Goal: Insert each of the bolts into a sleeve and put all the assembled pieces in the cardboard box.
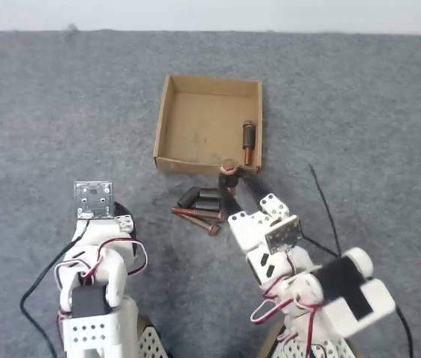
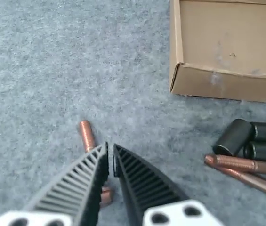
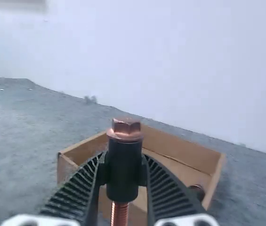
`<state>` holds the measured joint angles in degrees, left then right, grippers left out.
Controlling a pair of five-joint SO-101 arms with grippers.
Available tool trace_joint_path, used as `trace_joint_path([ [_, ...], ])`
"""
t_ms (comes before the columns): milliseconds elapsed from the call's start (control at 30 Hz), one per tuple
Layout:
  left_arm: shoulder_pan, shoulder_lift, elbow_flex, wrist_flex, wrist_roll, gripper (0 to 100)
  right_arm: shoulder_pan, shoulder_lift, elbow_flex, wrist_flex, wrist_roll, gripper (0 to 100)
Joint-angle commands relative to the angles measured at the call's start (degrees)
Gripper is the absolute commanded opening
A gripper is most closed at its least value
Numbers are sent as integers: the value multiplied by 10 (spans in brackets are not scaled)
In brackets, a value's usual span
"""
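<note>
Left: left hand (image 2: 110,149) clenched to a narrow slit, grasping nothing, low over 1 loose bolt (image 2: 88,136) flat on the grey bench (image 1: 39,112).

Centre: pile of 3 dark sleeves (image 1: 199,199) and 2 copper bolts (image 1: 195,216), touching one another, just in front of the cardboard box (image 1: 162,119).

Right of centre: right hand (image 3: 123,162) clenched on an upright sleeve (image 3: 123,181) with a bolt through it, hexagonal head (image 3: 124,129) on top, threaded shank below, at the near wall of the box.

Further right: 1 assembled piece (image 1: 249,142) lying inside the box, beside its right wall.
</note>
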<state>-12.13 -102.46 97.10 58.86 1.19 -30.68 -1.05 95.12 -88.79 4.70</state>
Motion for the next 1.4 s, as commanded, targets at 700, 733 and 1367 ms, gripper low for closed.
trace_joint_path([
  [700,-1,-7,-5,1,-5,11,74,-300,-353,810,7,6],
  [733,-1,-7,-5,1,-5,11,73,-300,-368,829,7,6],
  [1367,-1,-6,-5,-6,-5,11,76,-34,-687,1023,4,6],
])
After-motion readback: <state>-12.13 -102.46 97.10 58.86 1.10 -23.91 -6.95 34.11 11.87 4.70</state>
